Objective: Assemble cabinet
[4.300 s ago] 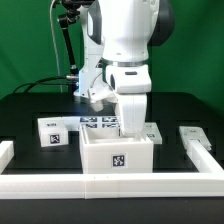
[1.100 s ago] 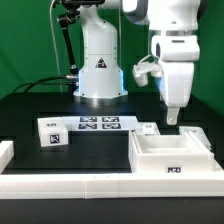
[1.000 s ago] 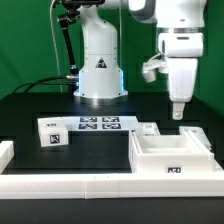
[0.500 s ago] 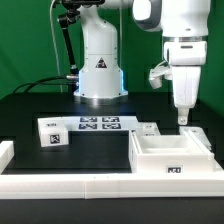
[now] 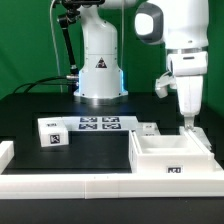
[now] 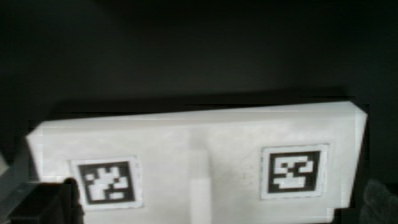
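Cabinet (image 5: 155,165) sits lower right of exterior view. Looks hard, light, smooth plastic — may slip; best grab thin side wall. Gripper (image 5: 187,121) hangs above the tagged white part behind the cabinet — jaws apart, holding nothing.

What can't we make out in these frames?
- Gripper state: too small in the exterior view, and the wrist view cuts the fingers off at its edge.
- Far part: in the exterior view the cabinet and the gripper hide some of it.
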